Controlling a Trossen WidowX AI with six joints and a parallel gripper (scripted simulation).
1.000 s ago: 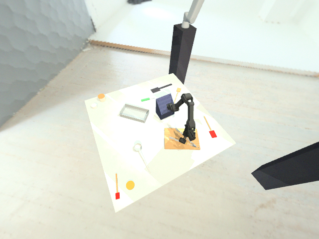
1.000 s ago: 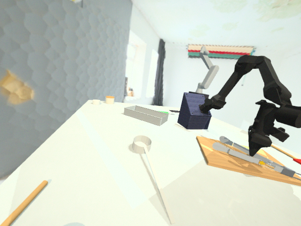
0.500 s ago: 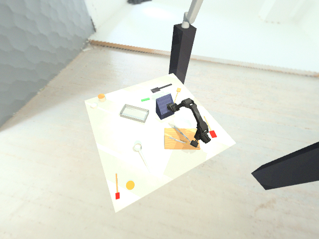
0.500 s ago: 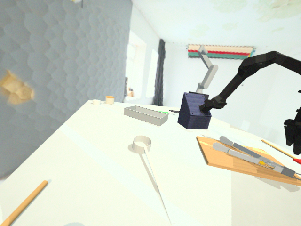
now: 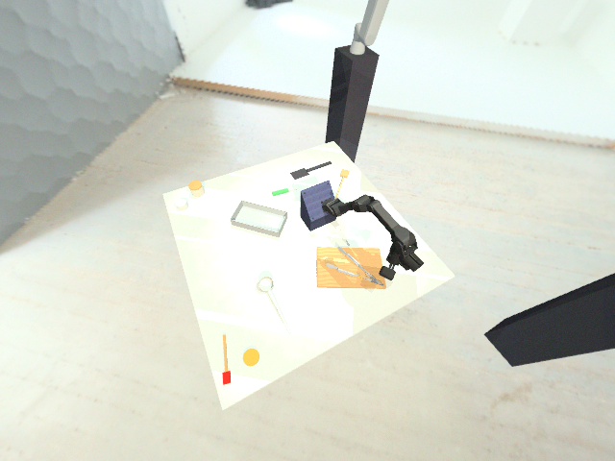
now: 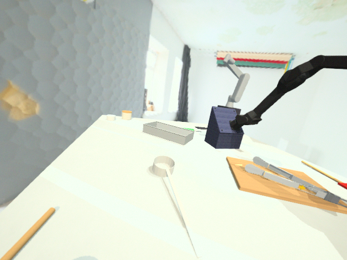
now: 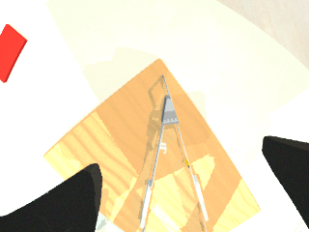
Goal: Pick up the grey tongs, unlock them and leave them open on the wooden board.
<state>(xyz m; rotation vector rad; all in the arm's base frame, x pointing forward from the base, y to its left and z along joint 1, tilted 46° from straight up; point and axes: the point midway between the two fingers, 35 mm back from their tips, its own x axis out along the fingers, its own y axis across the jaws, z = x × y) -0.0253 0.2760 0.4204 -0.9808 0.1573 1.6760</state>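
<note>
- Your black parallel-jaw gripper [image 5: 386, 272] hangs above the near-right edge of the rectangular wooden board [image 5: 328, 282]; its fingers are spread wide and nothing sits between them.
- The grey metal tongs [image 5: 356, 265] lie on that board, arms splayed in a narrow V. In the wrist view the tongs [image 7: 169, 155] have the hinge end pointing away from the camera and the two tips toward it, all over the board [image 7: 97, 149].
- From the exterior view, the tongs [image 6: 283, 177] rest flat on the board [image 6: 252, 184], tips toward the dark blue angled base block [image 6: 224, 128] from which your black arm [image 6: 280, 86] rises.
- The shallow grey rectangular roasting tin [image 5: 258, 218] stands well apart from the board, to its left in the top view, with nothing across it.
- Elsewhere on the pale table [image 5: 298, 347] you see a white long-handled ring-shaped utensil [image 5: 270, 295] and a red-bladed spatula with a wooden handle [image 5: 225, 358] beside an orange disc [image 5: 251, 357].
</note>
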